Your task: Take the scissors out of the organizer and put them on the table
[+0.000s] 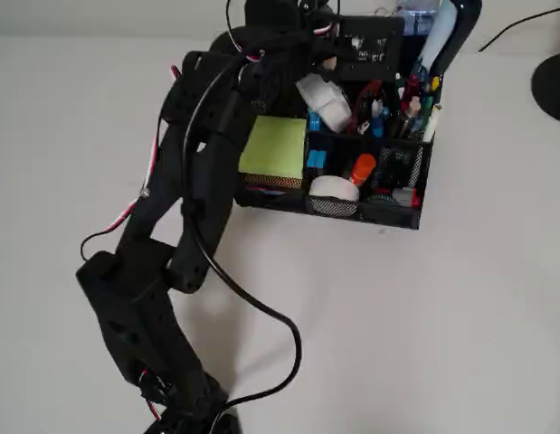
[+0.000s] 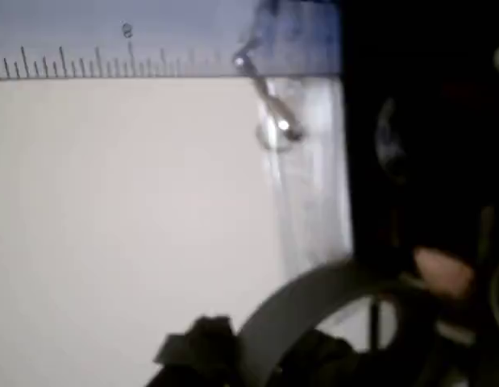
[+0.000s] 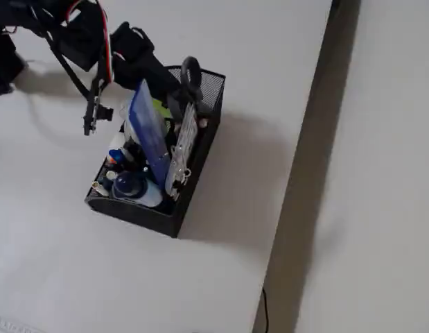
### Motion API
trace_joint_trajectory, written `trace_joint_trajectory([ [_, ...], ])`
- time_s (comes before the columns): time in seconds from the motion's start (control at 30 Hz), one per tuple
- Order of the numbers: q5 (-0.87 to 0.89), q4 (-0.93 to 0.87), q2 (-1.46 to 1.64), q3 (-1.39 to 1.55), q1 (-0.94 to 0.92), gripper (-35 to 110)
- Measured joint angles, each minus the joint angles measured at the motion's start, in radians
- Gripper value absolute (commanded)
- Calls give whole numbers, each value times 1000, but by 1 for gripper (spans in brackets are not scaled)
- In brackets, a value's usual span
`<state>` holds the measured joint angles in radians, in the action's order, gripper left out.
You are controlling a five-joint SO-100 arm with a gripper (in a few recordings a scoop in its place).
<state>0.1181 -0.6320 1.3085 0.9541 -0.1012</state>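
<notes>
Scissors point(image 3: 190, 71): grey loops, black edging, in organizer point(image 3: 200, 149).

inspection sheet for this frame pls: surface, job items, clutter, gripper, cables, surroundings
Surface: off-white table, bare around the organizer.
Scissors: standing in the organizer; a grey loop sticks up at its back end in the fixed view, and shows close up in the wrist view.
Organizer: black mesh caddy, upright, full.
Clutter: green sticky pad, tape roll, pens, blue ruler, all inside the organizer.
Gripper: over the organizer's back end, at the scissors; open or shut cannot be told.
Cables: black cable loops from the arm over the table.
Surroundings: dark round object at the table's edge.
</notes>
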Motion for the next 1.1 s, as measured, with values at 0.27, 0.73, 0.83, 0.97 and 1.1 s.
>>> trace_joint_trajectory([
  [0.27, 5, -89, 202, 0, -18, 0],
  [0.73, -87, -578, 726, -2, -103, 0],
  [0.83, -112, -735, 827, -2, -100, 0],
  [0.97, -140, -870, 948, 3, -95, 0],
  [1.1, -163, -911, 1144, 209, -57, 0],
])
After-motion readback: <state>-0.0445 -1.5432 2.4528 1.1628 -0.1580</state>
